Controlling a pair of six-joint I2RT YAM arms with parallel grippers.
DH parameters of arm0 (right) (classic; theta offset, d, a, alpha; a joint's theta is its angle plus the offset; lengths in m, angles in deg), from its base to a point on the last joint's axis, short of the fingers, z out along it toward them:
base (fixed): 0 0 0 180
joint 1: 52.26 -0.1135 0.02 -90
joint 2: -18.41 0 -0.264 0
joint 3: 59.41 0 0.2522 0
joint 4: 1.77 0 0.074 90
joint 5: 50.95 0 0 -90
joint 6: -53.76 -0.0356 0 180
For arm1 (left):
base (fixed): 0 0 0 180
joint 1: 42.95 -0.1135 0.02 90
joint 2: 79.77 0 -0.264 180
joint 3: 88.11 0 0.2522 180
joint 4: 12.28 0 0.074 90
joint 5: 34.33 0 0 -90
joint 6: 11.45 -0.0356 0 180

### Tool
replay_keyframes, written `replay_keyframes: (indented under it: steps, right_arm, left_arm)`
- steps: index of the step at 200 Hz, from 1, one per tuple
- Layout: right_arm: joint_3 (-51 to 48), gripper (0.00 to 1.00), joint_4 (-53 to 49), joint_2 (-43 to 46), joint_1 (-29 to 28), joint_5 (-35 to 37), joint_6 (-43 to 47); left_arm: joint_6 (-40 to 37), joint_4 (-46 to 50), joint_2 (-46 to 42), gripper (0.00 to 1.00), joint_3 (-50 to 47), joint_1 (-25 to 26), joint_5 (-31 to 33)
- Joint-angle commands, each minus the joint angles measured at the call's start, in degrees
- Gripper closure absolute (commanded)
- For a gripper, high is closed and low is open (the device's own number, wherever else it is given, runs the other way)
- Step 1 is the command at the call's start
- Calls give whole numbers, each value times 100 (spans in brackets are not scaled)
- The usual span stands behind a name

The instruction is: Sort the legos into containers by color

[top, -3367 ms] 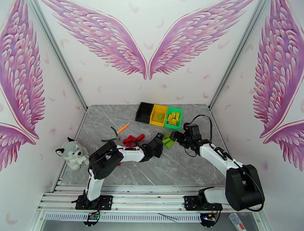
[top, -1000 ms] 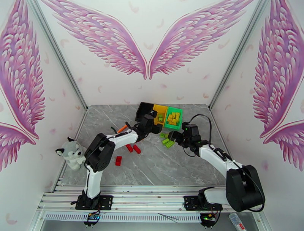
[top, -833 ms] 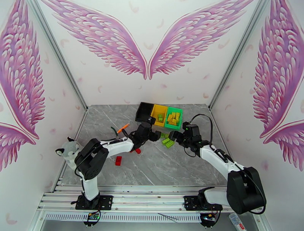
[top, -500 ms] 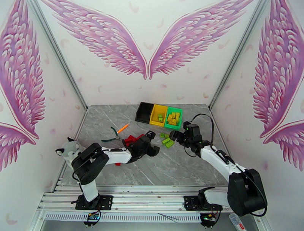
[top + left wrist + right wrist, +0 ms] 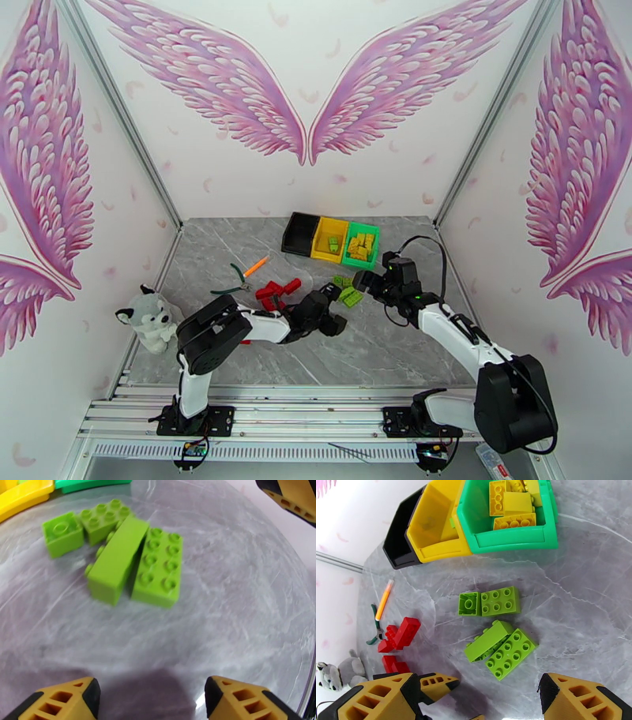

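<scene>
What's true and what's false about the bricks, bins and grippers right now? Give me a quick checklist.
1. The green bin holds yellow bricks. True.
2. Four green bricks lie loose on the table. True.
3. The left gripper is clamped on a green brick. False: it is open with nothing between its fingers, and the green bricks lie ahead of it.
4. The red bricks are in the black bin. False: they lie on the table near the pliers.
5. The right gripper is shut. False: it is open and holds nothing.
</scene>
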State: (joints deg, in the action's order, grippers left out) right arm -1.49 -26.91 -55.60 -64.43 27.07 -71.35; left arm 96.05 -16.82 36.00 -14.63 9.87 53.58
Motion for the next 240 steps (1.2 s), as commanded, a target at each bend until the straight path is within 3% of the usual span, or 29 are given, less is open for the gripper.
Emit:
replay_keyframes:
  steps: [1, 79, 163, 198, 240]
  right_arm:
    - [-18, 15, -171, 122, -31, 135, 10]
    - [-45, 14, -172, 139, 30, 135, -34]
    - [-271, 14, -199, 524, 352, 236, -198]
    - [-309, 15, -183, 555, 424, 191, -236]
    - [-366, 16, 20, 534, 417, -47, -224]
  left_arm:
    - [-79, 164, 333, 26, 403, 31, -67]
    - [-355, 954, 1071, 26, 1723, 87, 634]
    - [-720, 1537, 1641, 46, 2635, 197, 1149]
    - [-807, 1387, 1507, 65, 2436, 263, 1103]
    - [-681, 691, 577, 71, 1215, 256, 1000]
